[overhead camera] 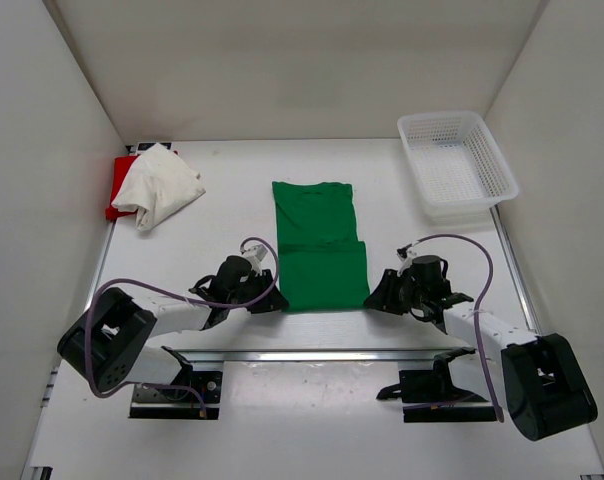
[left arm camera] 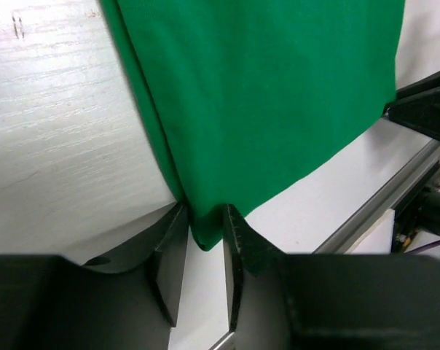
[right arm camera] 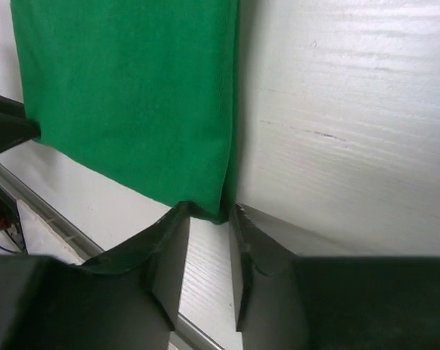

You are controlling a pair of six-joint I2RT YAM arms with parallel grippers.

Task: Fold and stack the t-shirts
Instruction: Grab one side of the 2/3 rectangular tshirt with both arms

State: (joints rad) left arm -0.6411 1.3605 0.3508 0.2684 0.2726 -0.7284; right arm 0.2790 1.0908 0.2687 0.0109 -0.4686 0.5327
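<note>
Straddling the near left corner of the green t-shirt (overhead camera: pixel 320 245), my left end effector (left arm camera: pixel 204 219) has its jaws apart, the cloth tip lying between them unpinched; my right end effector (right arm camera: pixel 209 215) stands the same way at the near right corner, jaws apart around the end of the hem; the shirt lies flat mid-worktop (overhead camera: pixel 232 200), narrowed into a strip running from the near edge toward the far one; I judge it light, limp and layered, so it should sag between my two holds and slide easily on the smooth surface; those near corners look the right places to take it, pinching low enough to catch every layer; the white t-shirt (overhead camera: pixel 160 185) lies crumpled over the red t-shirt (overhead camera: pixel 120 185) at the far left corner; a mesh basket (overhead camera: pixel 412 165) sits at the far right corner.
</note>
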